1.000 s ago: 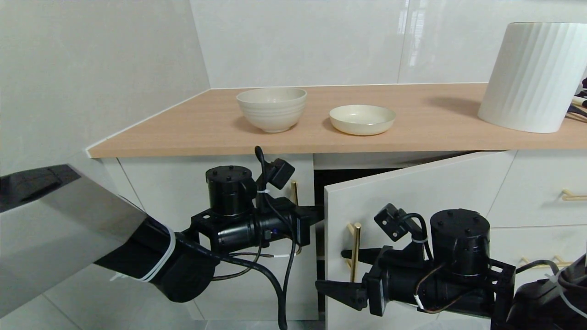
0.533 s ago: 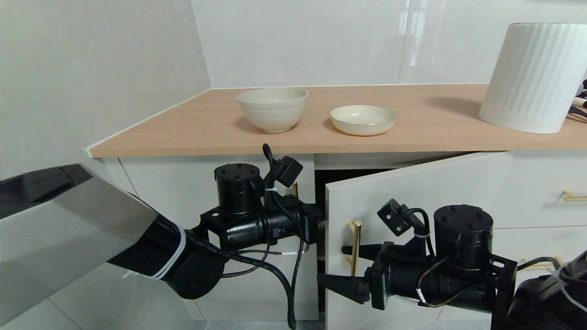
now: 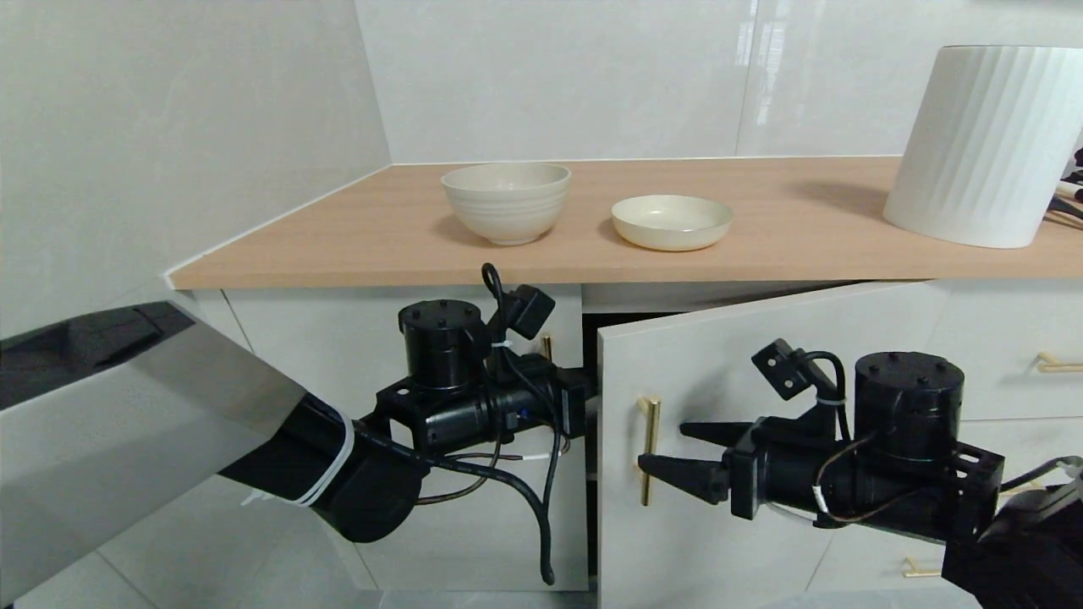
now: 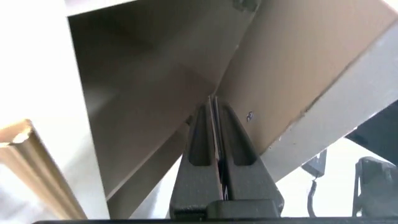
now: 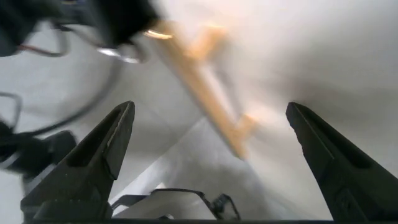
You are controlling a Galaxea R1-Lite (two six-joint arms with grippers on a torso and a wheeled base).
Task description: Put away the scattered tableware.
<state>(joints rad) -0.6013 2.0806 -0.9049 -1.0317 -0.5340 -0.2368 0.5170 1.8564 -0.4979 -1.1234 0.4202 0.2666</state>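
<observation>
A cream bowl (image 3: 506, 201) and a shallow cream dish (image 3: 672, 222) stand side by side on the wooden counter (image 3: 355, 245). Below them a white cabinet door (image 3: 728, 381) hangs ajar, with a gold handle (image 3: 649, 448) near its free edge. My left gripper (image 3: 582, 392) is pushed into the dark gap beside that edge. In the left wrist view the left gripper (image 4: 212, 109) is shut, empty, and lies against the door's inner face. My right gripper (image 3: 664, 447) is open just in front of the handle (image 5: 205, 87), which appears between its fingers (image 5: 112, 146).
A tall white ribbed container (image 3: 990, 144) stands on the counter at the right. More drawers with gold handles (image 3: 1058, 364) are further right. The left cabinet door (image 3: 338, 355) is closed, and a tiled wall runs along the left.
My right gripper has risen and drawn back to the right, so its fingertips no longer reach past the handle. The left arm shifted slightly right toward the gap.
</observation>
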